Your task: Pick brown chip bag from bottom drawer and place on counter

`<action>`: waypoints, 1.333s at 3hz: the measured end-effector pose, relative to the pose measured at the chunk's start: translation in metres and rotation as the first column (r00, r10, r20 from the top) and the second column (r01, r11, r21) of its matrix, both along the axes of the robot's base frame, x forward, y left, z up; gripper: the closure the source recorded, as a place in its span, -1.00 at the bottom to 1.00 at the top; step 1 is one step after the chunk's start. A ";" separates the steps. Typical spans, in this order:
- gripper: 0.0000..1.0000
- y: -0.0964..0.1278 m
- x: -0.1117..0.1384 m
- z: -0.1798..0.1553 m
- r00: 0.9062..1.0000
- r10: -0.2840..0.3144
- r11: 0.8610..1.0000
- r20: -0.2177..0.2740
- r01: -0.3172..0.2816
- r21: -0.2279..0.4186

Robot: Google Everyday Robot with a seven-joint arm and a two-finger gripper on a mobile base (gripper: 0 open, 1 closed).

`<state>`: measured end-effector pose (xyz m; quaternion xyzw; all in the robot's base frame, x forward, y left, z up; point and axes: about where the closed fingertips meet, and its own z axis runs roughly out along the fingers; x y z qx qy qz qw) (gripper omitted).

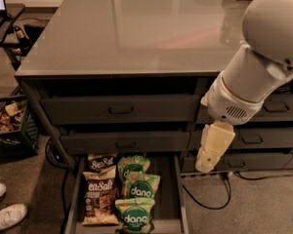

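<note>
The bottom drawer [178, 194] stands pulled open at the foot of the cabinet. Two brown chip bags lie in its left half, one at the back [101, 162] and one in front of it [99, 195], both reading "Sea Salt". Three green "dang" bags [136, 189] lie in a row beside them on the right. My gripper [206, 163] hangs cream-coloured from the big white arm, above and to the right of the drawer, in front of the right-hand drawer fronts, holding nothing that I can see. The glossy grey counter [136, 28] lies bare above.
Two closed drawers with handles [121, 110] sit above the open one, with more to the right [251, 139]. A black crate [7, 123] of items stands at the left, white shoes [5, 213] lower left, and cables [210, 199] on the floor at the right.
</note>
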<state>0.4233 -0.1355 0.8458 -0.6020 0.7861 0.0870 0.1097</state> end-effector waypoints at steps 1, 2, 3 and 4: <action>-1.00 0.027 -0.009 -0.036 1.000 -0.009 1.000 0.002 0.009 0.000; -1.00 0.054 -0.012 -0.092 0.999 -0.026 0.999 -0.031 0.026 0.021; -1.00 0.054 -0.012 -0.092 0.999 -0.025 0.999 -0.031 0.026 0.021; -1.00 0.061 -0.013 -0.102 0.999 -0.034 0.999 0.007 0.034 -0.028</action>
